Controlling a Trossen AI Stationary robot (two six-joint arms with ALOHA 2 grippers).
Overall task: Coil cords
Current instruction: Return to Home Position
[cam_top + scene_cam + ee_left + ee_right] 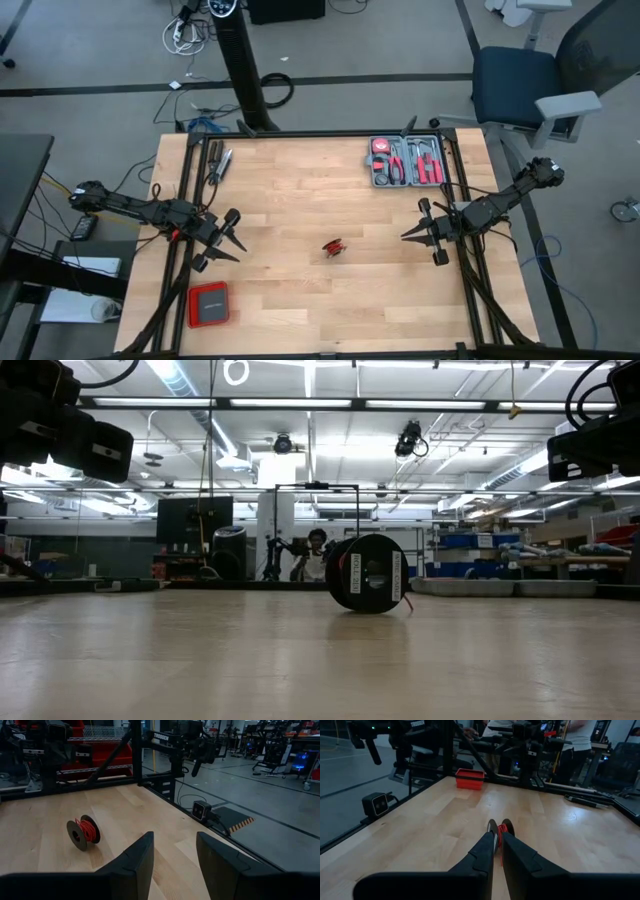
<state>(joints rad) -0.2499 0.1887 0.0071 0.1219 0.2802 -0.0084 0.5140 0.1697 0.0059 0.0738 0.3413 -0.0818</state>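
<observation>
From above, I saw the left gripper (232,238) over the table's (300,190) left side and the right gripper (408,235) over its right, with bare wood between them. The red cord (333,245) sat wound on its black spool (338,249) mid-table, well apart from both. At table height, the spool (367,572) stood upright on its rims with open board all round. Past the left fingers (137,862), partly open and empty, it stood off to one side. The right fingers (482,852) were drawn almost together, holding nothing, and the cord (501,831) showed through the slit.

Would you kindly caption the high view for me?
Red cord coiled on its spool, between the waiting left gripper and right gripper.
</observation>
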